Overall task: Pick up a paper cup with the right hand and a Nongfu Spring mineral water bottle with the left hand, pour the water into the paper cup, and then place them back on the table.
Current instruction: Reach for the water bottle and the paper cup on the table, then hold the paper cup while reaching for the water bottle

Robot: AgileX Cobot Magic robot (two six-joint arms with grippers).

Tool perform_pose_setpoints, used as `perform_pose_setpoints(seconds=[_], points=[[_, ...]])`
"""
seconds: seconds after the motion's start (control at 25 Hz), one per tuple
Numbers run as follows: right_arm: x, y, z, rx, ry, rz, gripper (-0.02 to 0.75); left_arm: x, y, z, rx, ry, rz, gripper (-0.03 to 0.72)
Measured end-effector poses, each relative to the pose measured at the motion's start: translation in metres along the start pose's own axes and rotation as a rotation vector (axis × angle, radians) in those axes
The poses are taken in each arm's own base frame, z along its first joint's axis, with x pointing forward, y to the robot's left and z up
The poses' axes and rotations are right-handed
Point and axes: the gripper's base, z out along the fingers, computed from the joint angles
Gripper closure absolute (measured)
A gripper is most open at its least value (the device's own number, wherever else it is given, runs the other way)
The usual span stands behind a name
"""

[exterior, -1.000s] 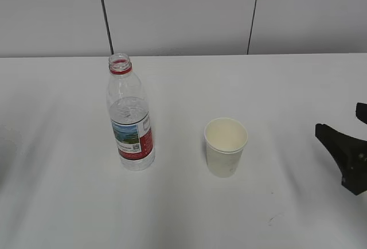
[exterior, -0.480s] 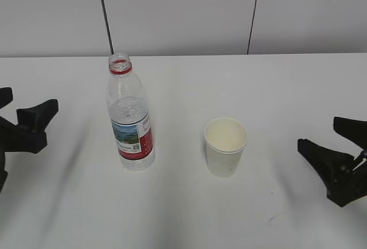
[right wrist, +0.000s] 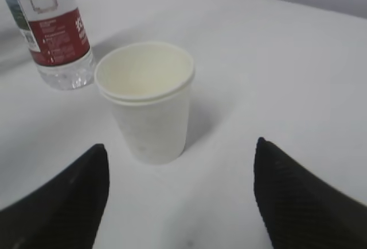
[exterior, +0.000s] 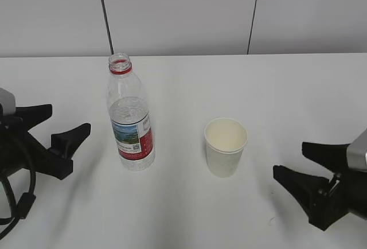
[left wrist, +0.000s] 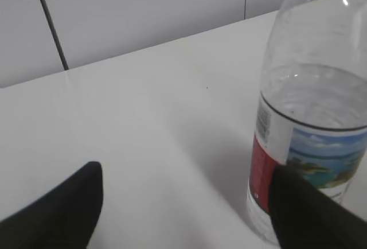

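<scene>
The Nongfu Spring mineral water bottle (exterior: 131, 123) stands upright and uncapped on the table (exterior: 269, 88), left of centre, with water (exterior: 129, 111) reaching about halfway up. The paper cup (exterior: 225, 146) stands upright to its right and looks empty. My left gripper (exterior: 67, 120) is open, low over the table just left of the bottle and not touching it. In the left wrist view the bottle (left wrist: 309, 128) rises behind the right finger of that gripper (left wrist: 186, 174). My right gripper (exterior: 289, 158) is open, a short way right of the cup. The right wrist view has the cup (right wrist: 146, 100) ahead of the open gripper (right wrist: 180, 146).
A pale wall with dark vertical seams (exterior: 104, 14) runs behind the table's far edge. A faint scuff mark (exterior: 272, 220) lies near the right gripper. The bottle's lower half (right wrist: 57, 31) shows beyond the cup in the right wrist view.
Both arms have come in from the sides: the left gripper moved right toward the bottle and the right gripper moved left toward the cup. Bottle and cup have not moved.
</scene>
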Motion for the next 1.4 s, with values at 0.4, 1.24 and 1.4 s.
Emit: perform_pose_setpoints(seconds=[0.4,1.24,1.4], points=[[0.040,-0.001,0.026,-0.106,0.159,0.082,0.115,0.004,-0.006,0.003,0.066,-0.009,-0.016,0.029],[0.032,-0.017,0.083,-0.237,0.049,-0.173,0.100,0.003,-0.006,0.003,0.065,-0.010,-0.023,0.028],[0.026,-0.014,0.093,-0.248,0.022,-0.199,0.100,0.003,-0.006,0.003,0.065,-0.010,-0.023,0.031]])
